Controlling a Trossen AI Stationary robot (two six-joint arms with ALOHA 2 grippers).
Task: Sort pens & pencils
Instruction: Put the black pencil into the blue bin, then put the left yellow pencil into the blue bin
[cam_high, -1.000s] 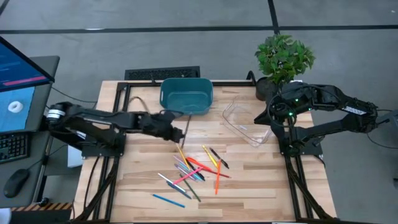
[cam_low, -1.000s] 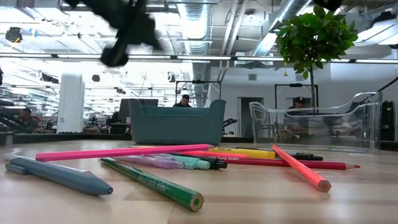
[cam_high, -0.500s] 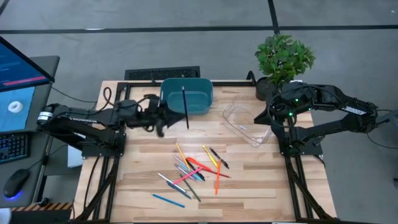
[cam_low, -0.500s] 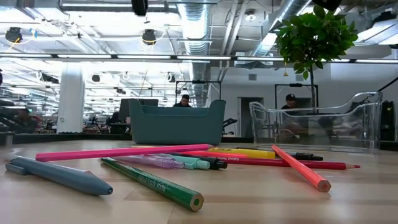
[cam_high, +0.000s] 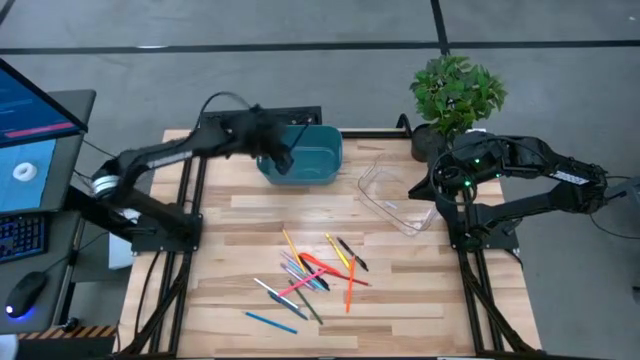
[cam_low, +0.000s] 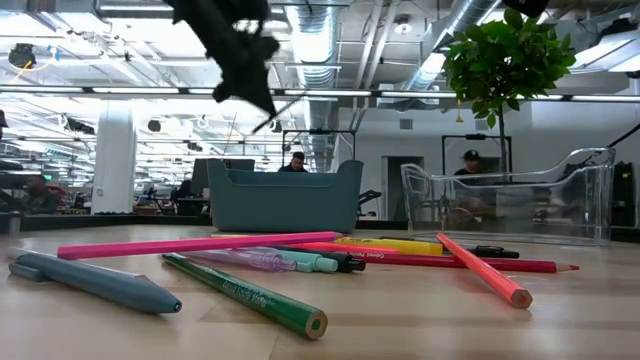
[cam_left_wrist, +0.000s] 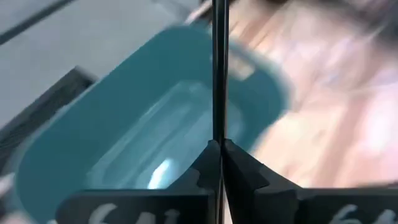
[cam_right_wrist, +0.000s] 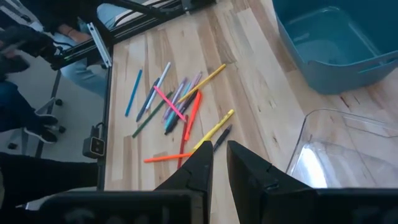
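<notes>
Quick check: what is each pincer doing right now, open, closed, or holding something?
Left pincer: closed on a thin dark pencil, above the teal bin.
Right pincer: nearly closed, holding nothing, near the clear tray.

bare table (cam_high: 230, 270) lies open left of the pens & pencils (cam_high: 310, 270) heap, and right of it too. at the back edge, the teal bin (cam_high: 315, 150) and clear tray (cam_high: 390, 195) stand near each other; the left gripper (cam_high: 283, 160) hangs over the bin.
</notes>
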